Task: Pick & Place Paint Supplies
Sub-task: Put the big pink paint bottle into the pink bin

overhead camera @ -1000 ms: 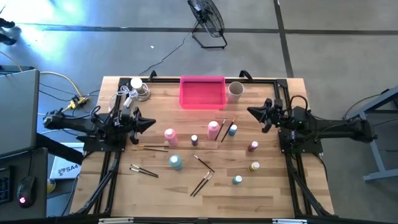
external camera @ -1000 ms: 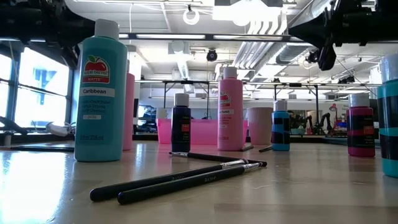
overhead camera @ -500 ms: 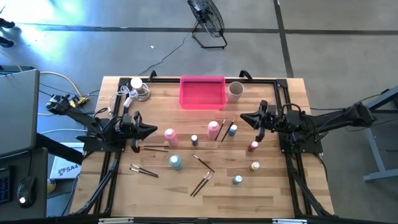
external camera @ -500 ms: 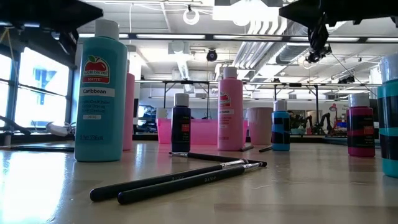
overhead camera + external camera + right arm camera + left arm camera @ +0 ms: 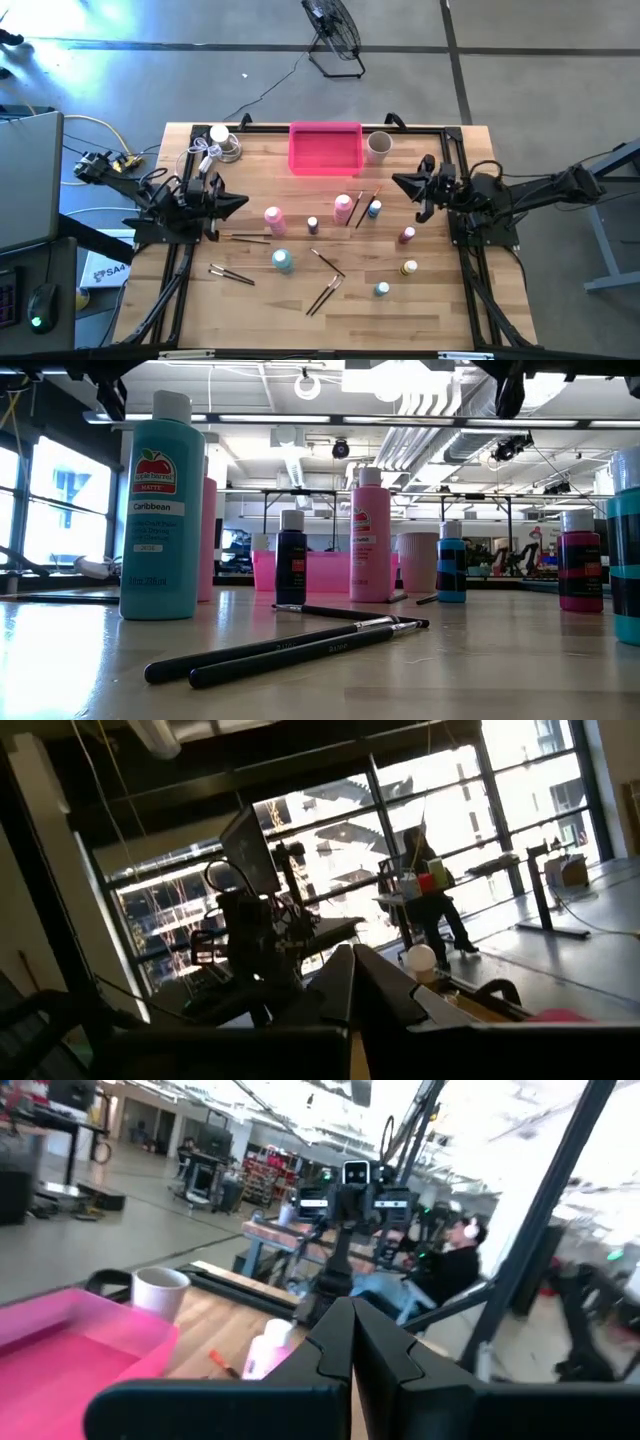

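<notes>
The paint supplies stand and lie in the table's middle: two pink bottles (image 5: 274, 220) (image 5: 343, 207), a teal bottle (image 5: 283, 261) and tiny bottles in dark blue (image 5: 313, 226), blue (image 5: 374, 210), dark red (image 5: 406, 236), yellow (image 5: 409, 268) and teal (image 5: 382, 290). Thin brushes (image 5: 324, 295) (image 5: 232, 273) (image 5: 245, 237) lie flat among them. My left gripper (image 5: 243, 200) is shut, raised at the table's left, pointing toward the pink bottle. My right gripper (image 5: 398, 181) is shut, raised at the right, above and beside the blue bottle. Neither holds anything.
A bright pink tray (image 5: 325, 148) sits at the far edge's middle, with a pale cup (image 5: 378, 146) to its right. A white round object with a cord (image 5: 222, 140) lies at the far left corner. Bare wood shows along the near edge.
Both grippers have risen, still shut; in the low view their dark shapes have climbed almost out of the picture's top. The bottles and brushes have not moved.
</notes>
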`<state>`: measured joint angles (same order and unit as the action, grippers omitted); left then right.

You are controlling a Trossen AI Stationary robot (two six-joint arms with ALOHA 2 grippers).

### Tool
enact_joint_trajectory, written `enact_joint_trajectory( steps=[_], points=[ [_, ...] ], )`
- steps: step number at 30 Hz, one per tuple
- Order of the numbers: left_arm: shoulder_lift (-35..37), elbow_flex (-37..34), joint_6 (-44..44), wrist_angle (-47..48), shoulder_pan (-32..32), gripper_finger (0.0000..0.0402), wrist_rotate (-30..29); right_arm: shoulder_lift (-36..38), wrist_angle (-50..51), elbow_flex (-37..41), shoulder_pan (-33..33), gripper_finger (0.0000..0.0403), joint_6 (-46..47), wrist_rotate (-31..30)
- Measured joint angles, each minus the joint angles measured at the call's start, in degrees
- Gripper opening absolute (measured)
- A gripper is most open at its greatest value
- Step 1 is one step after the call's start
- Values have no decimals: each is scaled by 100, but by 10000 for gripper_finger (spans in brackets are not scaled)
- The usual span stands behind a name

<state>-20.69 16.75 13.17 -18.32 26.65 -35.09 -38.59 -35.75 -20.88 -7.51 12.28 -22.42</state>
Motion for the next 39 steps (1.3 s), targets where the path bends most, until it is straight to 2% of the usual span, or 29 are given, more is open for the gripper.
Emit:
enact_joint_trajectory(
  steps=[7,11,15,18,24,30,39],
  points=[
    [-15,2,358,3,-1,0,629,0,-221,0,0,3,-55,344],
    [-77,4,503,18,0,0,899,0,-222,0,0,3,-55,191],
    [-111,4,658,16,0,7,460,0,-222,0,0,3,-154,-198],
    [-103,4,561,45,0,28,37,0,-220,0,4,2,-204,-319],
    [-105,4,497,47,-1,108,-372,0,-220,0,1,2,-205,-319],
    [-111,4,360,44,0,180,-425,0,-220,0,2,2,-204,-317],
    [-129,4,180,-356,-2,189,-750,0,-220,0,2,2,-204,-318]
  ],
)
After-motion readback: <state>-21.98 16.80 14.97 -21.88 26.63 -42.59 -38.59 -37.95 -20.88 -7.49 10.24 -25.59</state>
